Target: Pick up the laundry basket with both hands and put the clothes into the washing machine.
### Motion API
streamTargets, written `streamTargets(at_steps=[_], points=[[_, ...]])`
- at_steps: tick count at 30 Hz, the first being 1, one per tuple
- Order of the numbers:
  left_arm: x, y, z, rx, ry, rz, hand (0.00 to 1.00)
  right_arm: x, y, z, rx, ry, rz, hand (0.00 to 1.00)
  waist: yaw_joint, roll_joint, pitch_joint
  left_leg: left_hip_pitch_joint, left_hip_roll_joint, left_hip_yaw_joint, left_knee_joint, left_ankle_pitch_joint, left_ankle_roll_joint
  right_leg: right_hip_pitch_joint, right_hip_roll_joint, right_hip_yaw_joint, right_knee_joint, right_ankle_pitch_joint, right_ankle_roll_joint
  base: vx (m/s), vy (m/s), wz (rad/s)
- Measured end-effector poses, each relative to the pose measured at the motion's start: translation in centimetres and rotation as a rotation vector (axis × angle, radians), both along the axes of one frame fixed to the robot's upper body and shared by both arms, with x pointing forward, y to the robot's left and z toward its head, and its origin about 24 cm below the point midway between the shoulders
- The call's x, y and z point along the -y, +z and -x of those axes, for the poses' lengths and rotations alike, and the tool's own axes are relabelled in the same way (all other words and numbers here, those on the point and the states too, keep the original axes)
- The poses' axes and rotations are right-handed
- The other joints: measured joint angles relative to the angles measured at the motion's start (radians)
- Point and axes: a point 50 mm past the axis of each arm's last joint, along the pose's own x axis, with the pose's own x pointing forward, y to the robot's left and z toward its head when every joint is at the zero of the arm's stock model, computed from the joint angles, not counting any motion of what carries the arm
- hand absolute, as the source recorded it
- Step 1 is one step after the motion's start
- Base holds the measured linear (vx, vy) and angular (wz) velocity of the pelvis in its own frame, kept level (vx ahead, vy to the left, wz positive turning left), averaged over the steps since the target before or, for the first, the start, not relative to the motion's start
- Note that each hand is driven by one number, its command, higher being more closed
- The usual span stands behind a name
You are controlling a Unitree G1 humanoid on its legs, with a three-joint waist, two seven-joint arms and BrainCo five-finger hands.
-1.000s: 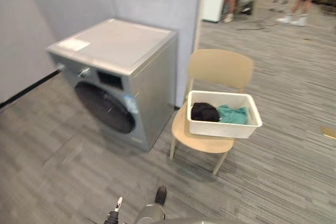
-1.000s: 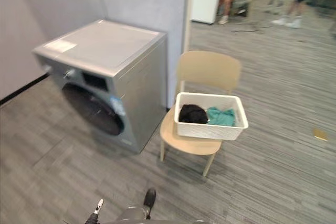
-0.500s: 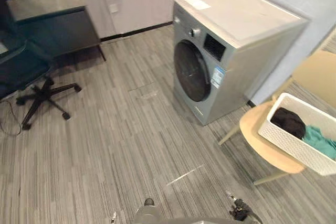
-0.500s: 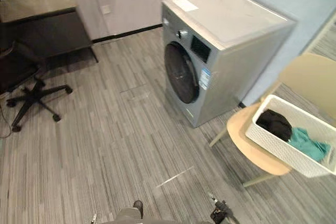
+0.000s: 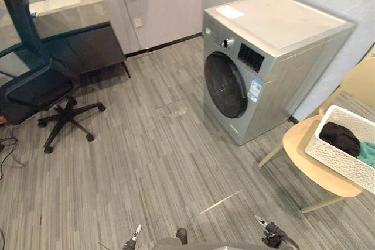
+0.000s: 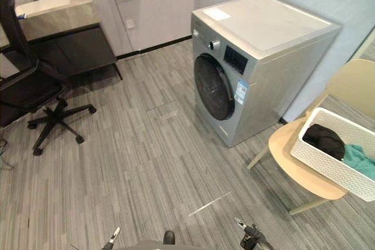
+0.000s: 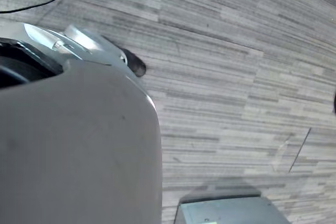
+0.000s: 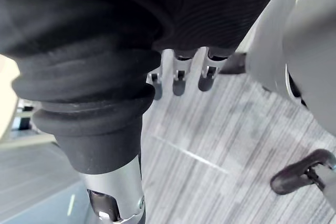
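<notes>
Judging by its look, the laundry basket should be light: stiff white lattice plastic holding only a black garment and a teal one, both soft and loose. It sits on the pale chair just beside the washing machine, well apart from me. I'd grip under the rim at its two short ends, keeping it level. My right hand hangs relaxed and empty. Whether my left hand is wide or closed, I cannot tell.
</notes>
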Motion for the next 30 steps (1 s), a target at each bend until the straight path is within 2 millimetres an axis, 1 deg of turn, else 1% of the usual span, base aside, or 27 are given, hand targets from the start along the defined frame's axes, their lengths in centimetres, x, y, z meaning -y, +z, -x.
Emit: streamTargets(at_steps=[1,2,3,4,5,6,7,9,11,12,13,14,15,16,17,18,19,20,21,22,23,24,25,26,27,28,30], points=[[0.0,0.0,0.0,0.0,-0.001,-0.001,0.0,0.1,-0.1,0.4,-0.007,-0.012,-0.001,0.0,0.001,-0.001,0.002,-0.001,-0.009,-0.027,0.005,-0.004,0.006,-0.024,-0.011,0.055,0.063,-0.006,-0.068,0.0,0.098,1.1],[-0.1,0.0,0.2,-0.006,0.001,-0.003,0.0,0.2,-0.2,1.3,-0.022,-0.026,-0.001,0.0,-0.001,-0.001,0.003,0.003,-0.011,-0.076,0.025,-0.005,0.011,-0.078,-0.001,0.223,0.176,0.031,-0.156,0.14,0.095,1.07],[-0.8,0.1,0.4,-0.011,0.006,-0.018,0.0,-0.4,-0.4,1.8,-0.017,-0.056,-0.02,0.0,0.0,0.006,0.011,0.009,0.001,-0.111,0.041,-0.013,0.021,-0.114,0.048,0.389,0.255,0.014,-0.113,0.12,0.072,1.0],[-1.2,0.1,0.6,-0.015,0.019,-0.025,0.0,-1.0,-0.5,1.7,-0.014,-0.074,-0.043,0.0,0.001,-0.013,0.017,0.008,0.006,-0.126,0.054,-0.018,0.03,-0.13,0.08,0.449,0.292,-0.024,-0.081,0.13,-0.003,0.63],[-2.2,0.3,1.1,-0.02,0.065,-0.047,0.0,-2.0,-0.6,1.4,-0.002,-0.084,-0.073,0.0,0.004,-0.042,0.026,0.012,0.011,-0.136,0.064,-0.021,0.039,-0.16,0.128,0.502,0.347,-0.078,-0.068,0.08,-0.095,0.42],[-3.0,0.4,1.6,-0.03,0.118,-0.06,0.0,-3.4,-0.6,0.8,0.026,-0.101,-0.11,0.0,0.004,-0.072,0.043,0.032,0.023,-0.147,0.066,-0.029,0.035,-0.205,0.194,0.526,0.4,-0.147,-0.049,0.1,-0.123,0.27],[-2.8,0.3,1.8,-0.033,0.136,-0.054,0.0,-3.6,-0.6,0.7,0.033,-0.111,-0.116,0.0,0.004,-0.075,0.045,0.039,0.03,-0.145,0.066,-0.036,0.032,-0.226,0.218,0.519,0.407,-0.166,-0.043,0.08,-0.113,0.08],[-1.6,0.0,2.1,-0.04,0.182,-0.018,0.0,-3.2,-0.4,0.3,0.059,-0.117,-0.108,0.0,0.003,-0.062,0.05,0.08,0.065,-0.118,0.064,-0.061,0.019,-0.278,0.281,0.478,0.357,-0.182,-0.038,0.08,-0.115,-0.31],[-1.0,-0.1,1.6,-0.025,0.199,-0.001,0.0,-3.1,-0.2,0.0,0.091,-0.121,-0.106,0.0,0.0,-0.057,0.051,0.098,0.092,-0.094,0.065,-0.091,0.0,-0.299,0.323,0.472,0.231,-0.17,-0.027,0.13,-0.208,-0.29],[-1.2,0.1,0.7,-0.002,0.201,-0.008,0.0,-3.2,-0.2,0.7,0.088,-0.139,-0.109,0.0,-0.001,-0.065,0.047,0.107,0.097,-0.097,0.063,-0.105,-0.019,-0.302,0.337,0.504,0.115,-0.16,-0.015,0.17,-0.241,-0.01],[-1.4,0.1,0.5,0.007,0.205,-0.013,0.0,-3.2,-0.3,1.1,0.078,-0.143,-0.11,0.0,-0.001,-0.068,0.045,0.111,0.098,-0.1,0.063,-0.113,-0.031,-0.302,0.337,0.512,0.099,-0.133,-0.024,0.26,-0.308,0.16],[-1.3,0.2,0.2,0.02,0.22,-0.01,0.0,-3.0,-0.4,1.7,0.063,-0.149,-0.106,0.0,-0.003,-0.064,0.04,0.119,0.11,-0.11,0.063,-0.128,-0.049,-0.302,0.352,0.511,0.111,-0.097,-0.062,0.3,-0.341,0.3],[-0.5,0.1,-0.5,0.036,0.218,0.01,0.0,-2.9,-0.5,2.6,0.048,-0.162,-0.101,0.0,-0.01,-0.046,0.028,0.121,0.133,-0.122,0.059,-0.14,-0.069,-0.303,0.372,0.49,0.128,-0.106,-0.078,0.31,-0.328,0.31],[0.0,0.1,-0.8,0.042,0.218,0.023,0.0,-2.8,-0.6,3.2,0.034,-0.176,-0.099,0.0,-0.011,-0.041,0.024,0.126,0.144,-0.125,0.067,-0.143,-0.078,-0.307,0.38,0.473,0.131,-0.115,-0.092,0.33,-0.275,0.27],[0.4,0.1,-1.3,0.055,0.215,0.031,0.0,-2.3,-0.6,3.7,0.032,-0.2,-0.088,0.0,-0.013,-0.016,0.014,0.108,0.175,-0.123,0.115,-0.16,-0.098,-0.302,0.403,0.453,0.128,-0.132,-0.119,0.35,-0.234,0.18],[0.8,0.1,-1.7,0.063,0.205,0.04,0.0,-2.2,-0.5,3.7,0.037,-0.212,-0.083,0.0,-0.027,-0.003,0.007,0.092,0.19,-0.119,0.17,-0.168,-0.107,-0.282,0.419,0.431,0.122,-0.146,-0.139,0.36,-0.228,0.23],[0.9,0.1,-2.0,0.072,0.192,0.04,0.0,-2.3,-0.6,3.8,0.036,-0.218,-0.084,0.0,-0.035,-0.002,0.005,0.087,0.204,-0.122,0.208,-0.168,-0.108,-0.262,0.425,0.416,0.119,-0.158,-0.146,0.5,-0.369,0.47],[1.0,0.5,-3.1,0.111,0.136,0.027,0.0,-2.1,-0.6,4.0,0.034,-0.223,-0.079,0.0,-0.051,0.007,-0.006,0.058,0.217,-0.139,0.358,-0.168,-0.109,-0.192,0.454,0.39,0.068,-0.178,-0.161,0.54,-0.362,0.46],[1.3,0.7,-3.8,0.139,0.101,0.024,0.0,-2.1,-0.5,3.7,0.043,-0.218,-0.075,0.0,-0.05,0.015,-0.018,0.006,0.213,-0.148,0.506,-0.158,-0.125,-0.163,0.466,0.382,0.045,-0.188,-0.16,0.47,-0.319,0.38],[1.3,0.8,-4.1,0.148,0.092,0.023,0.0,-1.9,-0.4,3.5,0.052,-0.217,-0.07,0.0,-0.05,0.019,-0.021,-0.019,0.21,-0.152,0.575,-0.146,-0.146,-0.148,0.471,0.38,0.04,-0.187,-0.163,0.38,-0.122,0.1],[1.4,1.0,-4.5,0.162,0.081,0.021,0.0,-1.8,-0.2,3.0,0.072,-0.21,-0.064,0.0,-0.048,0.025,-0.021,-0.074,0.197,-0.157,0.715,-0.1,-0.209,-0.131,0.473,0.379,0.039,-0.189,-0.185,0.28,-0.028,-0.02],[1.5,1.1,-4.8,0.172,0.065,0.019,0.0,-1.9,0.0,2.4,0.09,-0.197,-0.063,0.0,-0.048,0.026,-0.021,-0.125,0.166,-0.157,0.861,-0.045,-0.234,-0.113,0.472,0.387,0.04,-0.195,-0.199,0.33,-0.015,-0.15],[1.5,1.1,-5.0,0.177,0.053,0.015,0.0,-1.9,0.1,1.8,0.108,-0.183,-0.061,0.0,-0.043,0.024,-0.018,-0.158,0.14,-0.154,0.973,-0.021,-0.233,-0.095,0.468,0.411,0.041,-0.199,-0.205,0.18,0.041,-0.26],[1.4,1.2,-5.0,0.18,0.048,0.012,0.0,-2.0,0.2,1.1,0.122,-0.166,-0.062,0.0,-0.036,0.022,-0.016,-0.177,0.12,-0.146,1.047,-0.022,-0.232,-0.083,0.467,0.433,0.04,-0.199,-0.206,0.18,0.129,-0.71],[1.1,1.2,-5.0,0.183,0.025,-0.003,0.0,-2.4,0.5,-0.4,0.145,-0.109,-0.059,0.0,-0.018,0.013,0.0,-0.225,0.088,-0.105,1.227,-0.03,-0.218,-0.046,0.459,0.5,0.036,-0.2,-0.206,0.16,0.152,-0.79],[0.9,1.3,-5.0,0.183,0.02,-0.01,0.0,-2.6,0.7,-1.3,0.161,-0.076,-0.057,0.0,-0.01,0.005,0.006,-0.247,0.083,-0.086,1.276,-0.043,-0.195,-0.034,0.451,0.52,0.034,-0.2,-0.205,0.14,0.161,-0.98],[0.2,1.3,-4.7,0.174,0.0,-0.029,0.0,-3.2,1.4,-3.1,0.205,0.005,-0.042,0.0,0.007,-0.026,0.016,-0.327,0.075,-0.061,1.32,-0.093,-0.11,-0.017,0.409,0.592,0.033,-0.202,-0.199,0.13,0.195,-0.99]])
